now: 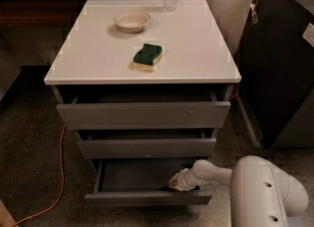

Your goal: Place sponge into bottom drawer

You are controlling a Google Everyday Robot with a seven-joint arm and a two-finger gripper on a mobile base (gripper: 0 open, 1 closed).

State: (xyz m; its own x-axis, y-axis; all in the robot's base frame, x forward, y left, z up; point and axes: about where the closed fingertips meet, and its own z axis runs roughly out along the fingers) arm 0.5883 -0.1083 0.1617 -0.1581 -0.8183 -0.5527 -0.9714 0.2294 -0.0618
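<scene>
White surface (206, 49) carries sponge (147, 56) (bowl (131, 21) nearby); gripper (177, 183) sits inside open bottom drawer (147, 199), grip state not discernible.

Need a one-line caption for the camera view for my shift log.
End effector low at the right of the open bottom drawer; sponge sits on the cabinet top.

Pincer (177, 183) half-hidden in bottom drawer (147, 199)

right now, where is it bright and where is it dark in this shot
Camera view: the white cabinet top is brightly lit, and so is the sponge on it; the bottom drawer lies in shadow, with the gripper dim at its right front corner.
</scene>
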